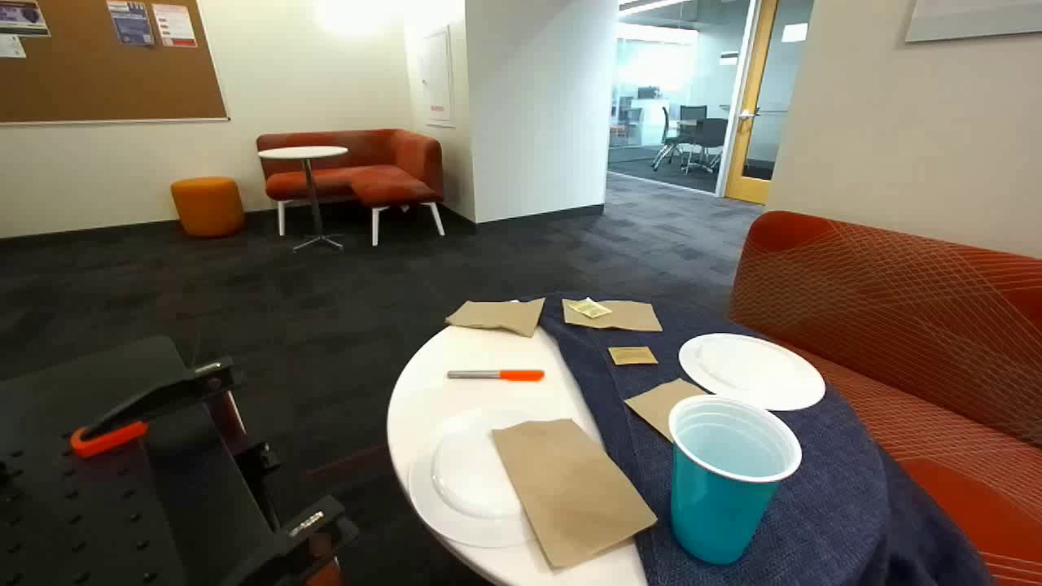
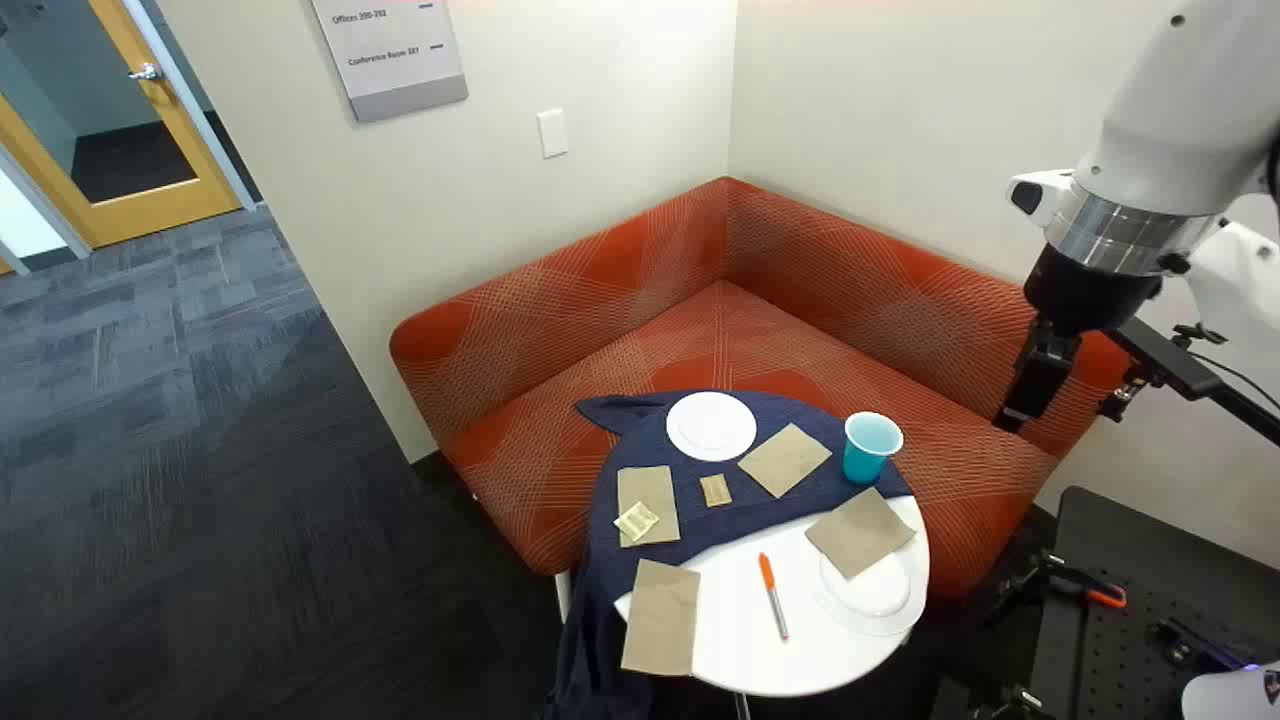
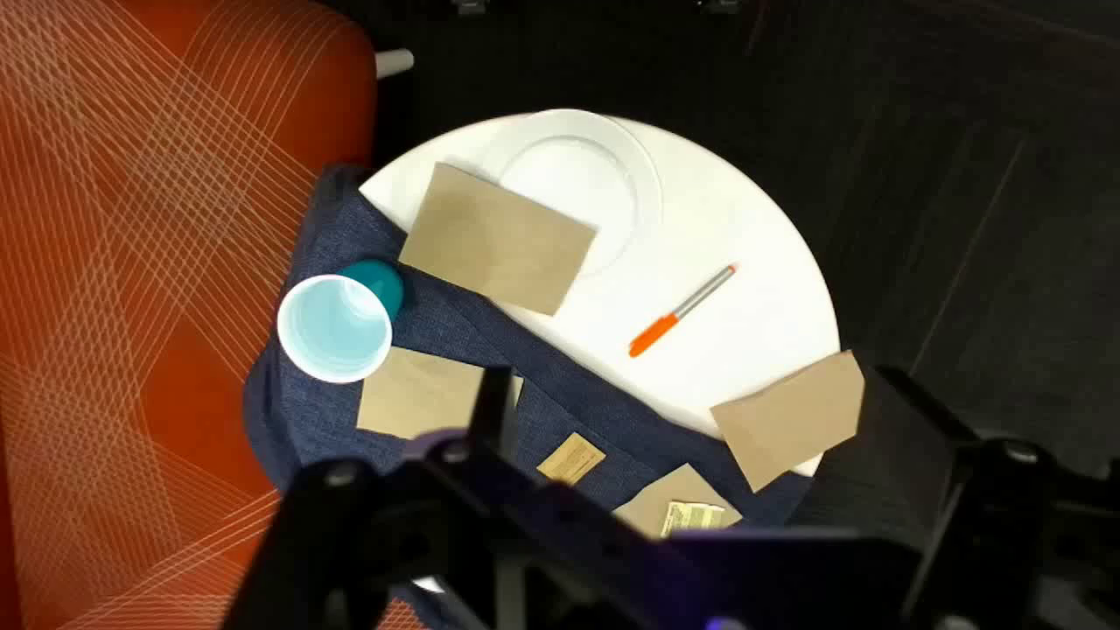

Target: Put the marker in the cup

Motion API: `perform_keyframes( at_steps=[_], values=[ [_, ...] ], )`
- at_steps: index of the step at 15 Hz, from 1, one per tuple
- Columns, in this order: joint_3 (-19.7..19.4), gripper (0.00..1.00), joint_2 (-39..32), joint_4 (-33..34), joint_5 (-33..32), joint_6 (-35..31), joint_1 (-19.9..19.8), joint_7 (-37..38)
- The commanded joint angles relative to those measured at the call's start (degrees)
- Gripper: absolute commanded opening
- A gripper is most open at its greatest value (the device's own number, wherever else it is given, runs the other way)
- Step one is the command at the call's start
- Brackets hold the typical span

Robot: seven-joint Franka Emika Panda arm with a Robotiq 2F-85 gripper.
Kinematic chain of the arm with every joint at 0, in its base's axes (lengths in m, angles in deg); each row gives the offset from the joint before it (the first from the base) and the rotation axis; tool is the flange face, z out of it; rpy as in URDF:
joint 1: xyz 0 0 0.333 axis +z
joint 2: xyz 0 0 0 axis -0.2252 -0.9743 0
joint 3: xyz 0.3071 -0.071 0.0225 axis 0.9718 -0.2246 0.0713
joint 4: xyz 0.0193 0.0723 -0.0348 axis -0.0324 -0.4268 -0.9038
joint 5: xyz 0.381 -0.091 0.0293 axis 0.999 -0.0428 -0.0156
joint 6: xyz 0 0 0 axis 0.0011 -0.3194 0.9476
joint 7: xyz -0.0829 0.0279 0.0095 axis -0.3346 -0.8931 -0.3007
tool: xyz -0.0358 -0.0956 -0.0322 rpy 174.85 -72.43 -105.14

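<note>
With claw [image 3: 696, 381] spread wide, empty, line up over the marker [image 3: 679, 313] lying flat on the bare part of the tabletop [image 3: 744, 214], well apart from the cup [image 1: 727, 492]. Descend straight, pinch crosswise at mid-length, lift above cup height before crossing.

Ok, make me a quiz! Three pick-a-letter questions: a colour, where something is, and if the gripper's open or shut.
1. Outside, what colour is the plastic cup?
A) Yellow
B) Black
C) Teal-blue

2. Where does the orange-capped marker lie?
A) On the white tabletop
B) Inside the cup
C) On a plate

3. How is the gripper?
A) Shut on the marker
B) Open
C) Shut on the cup

1: C, its wall is teal-blue in both exterior views.
2: A, white surrounds it in the wrist view.
3: B, its fingers stand wide apart there.
</note>
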Motion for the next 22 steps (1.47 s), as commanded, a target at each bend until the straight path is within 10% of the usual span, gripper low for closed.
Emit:
perform_keyframes(
  at_steps=[1,22],
  values=[
    [0.2,1.0,0.0,0.1,0.2,0.1,-0.3,-0.2],
    [1.0,1.0,-4.7,-1.7,2.7,-7.3,-0.3,5.3]
  ],
)
